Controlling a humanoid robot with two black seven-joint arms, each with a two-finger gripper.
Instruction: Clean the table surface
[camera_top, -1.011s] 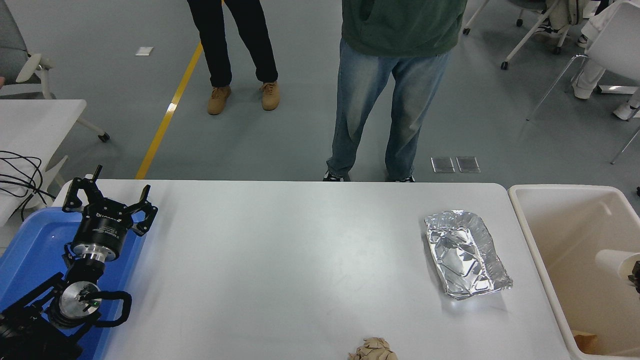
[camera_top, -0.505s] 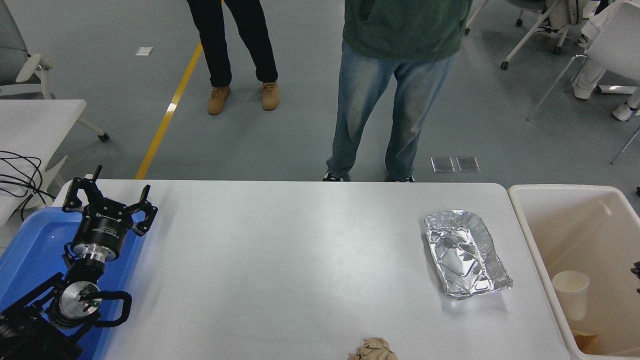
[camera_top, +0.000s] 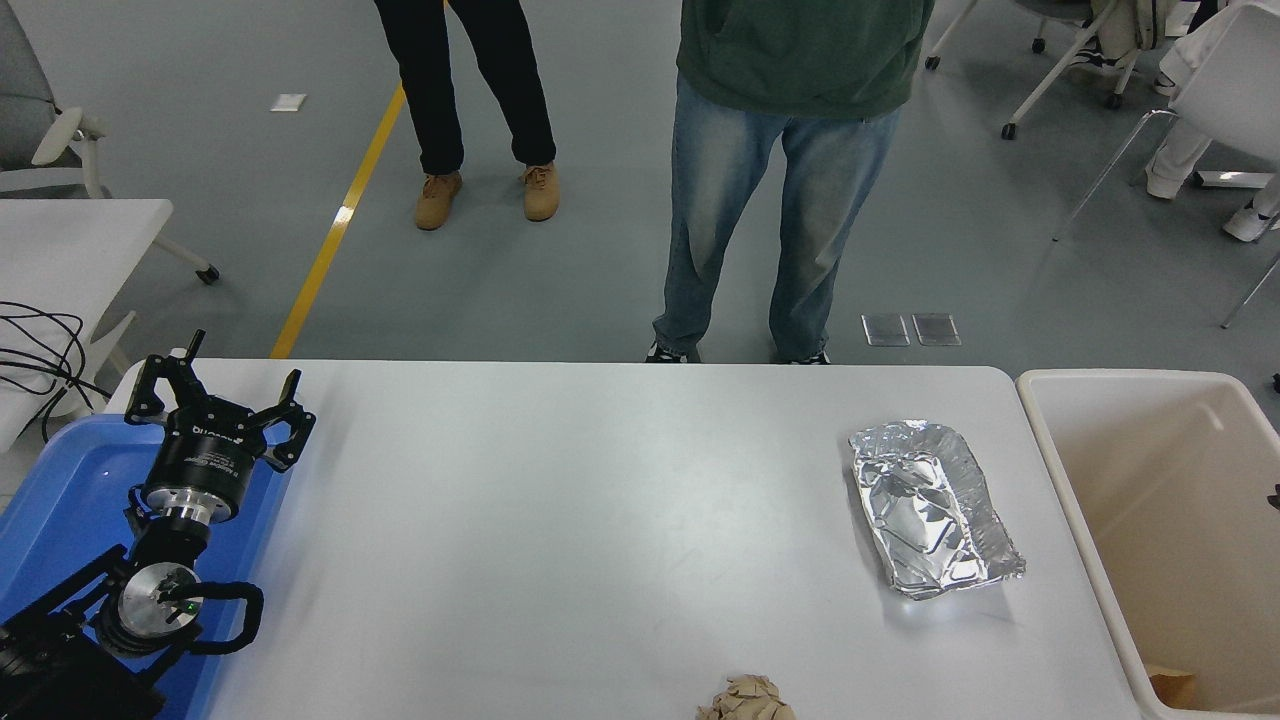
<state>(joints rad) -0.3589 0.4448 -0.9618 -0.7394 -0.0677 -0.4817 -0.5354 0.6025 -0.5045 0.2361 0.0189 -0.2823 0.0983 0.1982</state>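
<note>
The table surface (camera_top: 600, 520) is a wide white top with rounded corners. On its right part lies a crumpled silver foil tray (camera_top: 930, 505). A crumpled wad of brown paper (camera_top: 745, 700) sits at the front edge, partly cut off by the picture. My left gripper (camera_top: 218, 395) is parked open over the far end of the blue tray (camera_top: 60, 500) at the lower left, holding nothing. Of my right gripper (camera_top: 1274, 496) only a dark sliver shows at the right edge, above the bin.
A beige bin (camera_top: 1040, 400) stands against the table's right end, with a brown scrap (camera_top: 1170, 685) at its bottom. Two people stand at the far side, one in jeans (camera_top: 770, 220) close to the table edge. A smaller white table (camera_top: 70, 240) and cables (camera_top: 30, 350) are at the left.
The white paper cup held over the bin a second ago dropped into it and is now out of sight. My right gripper has opened and risen a little at the right edge.
</note>
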